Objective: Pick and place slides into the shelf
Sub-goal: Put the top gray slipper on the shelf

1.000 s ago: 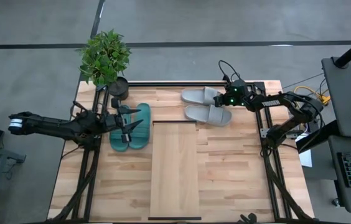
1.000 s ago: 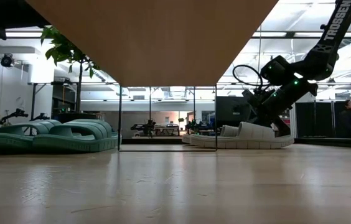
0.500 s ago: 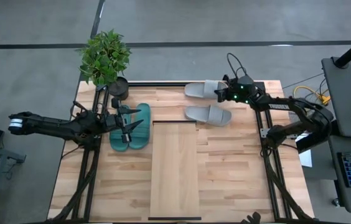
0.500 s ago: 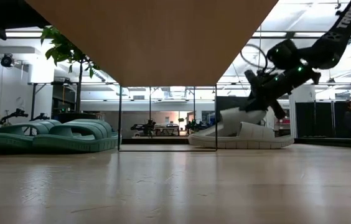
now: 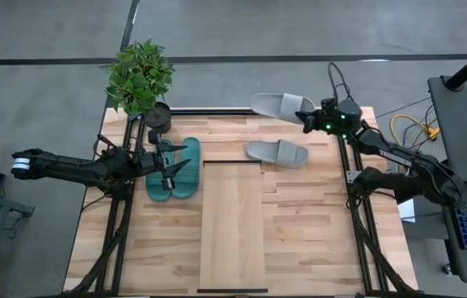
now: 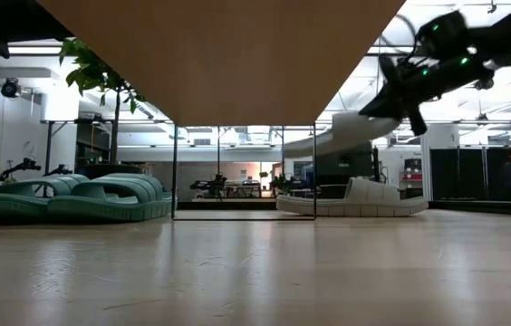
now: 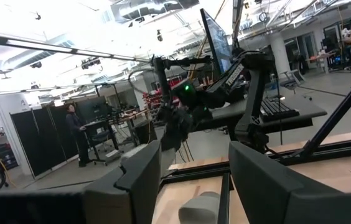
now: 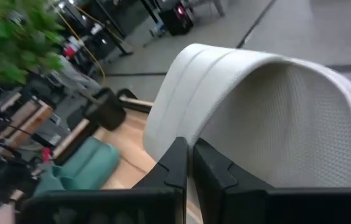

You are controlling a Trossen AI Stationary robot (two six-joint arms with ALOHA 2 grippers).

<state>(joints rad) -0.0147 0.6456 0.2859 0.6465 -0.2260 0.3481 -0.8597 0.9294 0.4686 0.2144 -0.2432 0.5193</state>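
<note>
My right gripper (image 5: 306, 121) is shut on one light grey slide (image 5: 280, 106), held in the air over the table's far edge. It also shows in the low view (image 6: 342, 136). The second grey slide (image 5: 276, 151) lies sole down on the table. The teal pair (image 5: 173, 169) lies side by side at the left. My left gripper (image 5: 172, 166) is open and empty above that pair. The shelf (image 5: 232, 223) is a long pale panel raised over the table's middle. My right gripper holds the grey slide by its strap's edge (image 8: 191, 134), one finger (image 8: 174, 165) on the smooth outer side and one (image 8: 216, 168) on the textured inner side. The fingers come from the table's right. The slide is lifted clear and tilted, its free end (image 6: 301, 145) lower.
A potted plant (image 5: 140, 76) stands at the far left corner. A black frame rail (image 5: 233, 110) runs along the far edge. The shelf stands on thin black legs (image 6: 175, 172). Bare tabletop (image 5: 316, 223) lies right of the shelf.
My right gripper has gone up and toward the table's far right corner with the grey slide. The slide lay on the table beside its mate, tipped up at the held end, and now hangs clear of the table, its free end lower.
</note>
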